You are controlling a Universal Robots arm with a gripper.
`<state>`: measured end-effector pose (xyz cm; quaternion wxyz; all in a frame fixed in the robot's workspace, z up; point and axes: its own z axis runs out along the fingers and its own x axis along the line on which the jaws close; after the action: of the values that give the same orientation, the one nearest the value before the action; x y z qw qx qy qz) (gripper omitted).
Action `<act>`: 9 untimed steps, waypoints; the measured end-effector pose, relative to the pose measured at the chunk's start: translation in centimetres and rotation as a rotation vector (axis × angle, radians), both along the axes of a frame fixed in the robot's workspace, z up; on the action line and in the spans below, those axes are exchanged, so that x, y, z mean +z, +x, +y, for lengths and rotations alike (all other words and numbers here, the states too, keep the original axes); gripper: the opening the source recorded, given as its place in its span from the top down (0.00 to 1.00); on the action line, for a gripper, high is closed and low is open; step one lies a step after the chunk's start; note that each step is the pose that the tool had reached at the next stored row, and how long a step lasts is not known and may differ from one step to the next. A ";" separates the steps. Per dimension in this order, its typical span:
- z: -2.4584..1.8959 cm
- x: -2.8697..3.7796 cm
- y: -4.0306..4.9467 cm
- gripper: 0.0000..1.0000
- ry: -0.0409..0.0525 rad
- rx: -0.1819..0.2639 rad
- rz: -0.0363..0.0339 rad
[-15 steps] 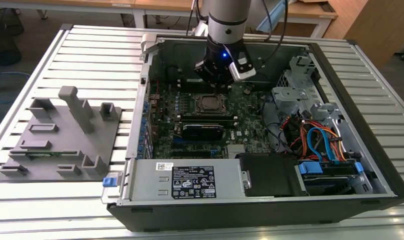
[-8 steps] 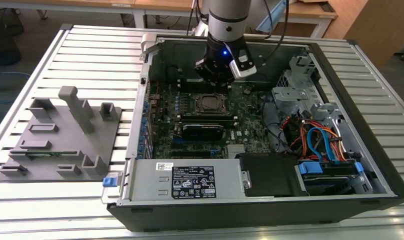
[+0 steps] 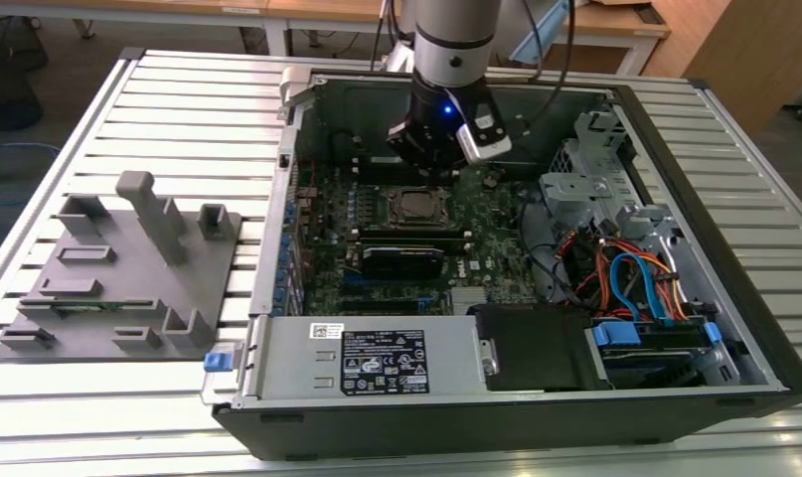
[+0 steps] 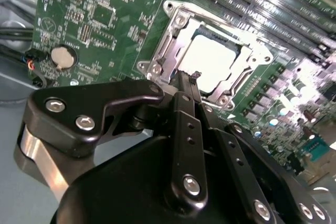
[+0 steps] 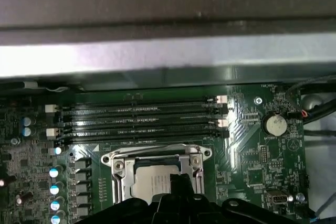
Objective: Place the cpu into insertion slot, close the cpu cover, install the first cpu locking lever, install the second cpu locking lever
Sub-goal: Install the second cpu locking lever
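The cpu (image 4: 210, 61) lies flat in the insertion slot (image 3: 414, 206) on the green board, its pale metal top showing through the square window of the cpu cover (image 4: 247, 51). The cover lies down around the chip. My gripper (image 4: 189, 75) is shut with its two thin black fingertips pressed together. The tips hang just over the socket's near edge, beside the chip, and nothing shows between them. In the first wrist view the cpu (image 5: 149, 182) and cover (image 5: 118, 174) sit right in front of the gripper (image 5: 176, 182). I cannot tell the locking levers apart from the socket's frame.
Black memory slots (image 5: 142, 119) run along one side of the socket, and a coin battery (image 5: 274, 124) sits nearby. The case wall (image 5: 157, 51) rises close behind. A black card (image 3: 401, 260), the power supply (image 3: 374, 358) and cables (image 3: 639, 278) fill the case. A grey fixture (image 3: 122, 268) stands outside.
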<state>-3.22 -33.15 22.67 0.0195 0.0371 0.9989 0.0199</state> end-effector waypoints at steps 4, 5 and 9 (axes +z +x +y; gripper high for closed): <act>-0.17 0.00 0.00 0.90 -0.0009 0.000 0.0000; -0.20 0.00 0.00 0.90 -0.0009 0.000 0.0000; -0.23 0.00 0.00 0.90 -0.0009 0.000 0.0000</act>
<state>-3.22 -33.38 22.67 0.0195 0.0371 0.9989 0.0194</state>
